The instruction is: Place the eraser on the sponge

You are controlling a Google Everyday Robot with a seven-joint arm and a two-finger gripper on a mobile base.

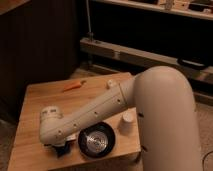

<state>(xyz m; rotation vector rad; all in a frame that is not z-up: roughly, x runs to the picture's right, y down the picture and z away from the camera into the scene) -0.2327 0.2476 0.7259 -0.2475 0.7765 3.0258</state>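
Reaching arm: low over the desk's (35, 107) front-left corner.
End effector (60, 148): fingers drawn narrow, low above the desk surface, just left of the black bowl (97, 140); whether it holds anything cannot be told.
Sponge (65, 152): white patch beneath the end effector, mostly hidden.
Eraser: position cannot be told.

Wooden table (35, 107): orange stick (73, 86), eraser (110, 83), white cup (128, 120), black bowl (97, 140); gripper (61, 148) low, front-left.
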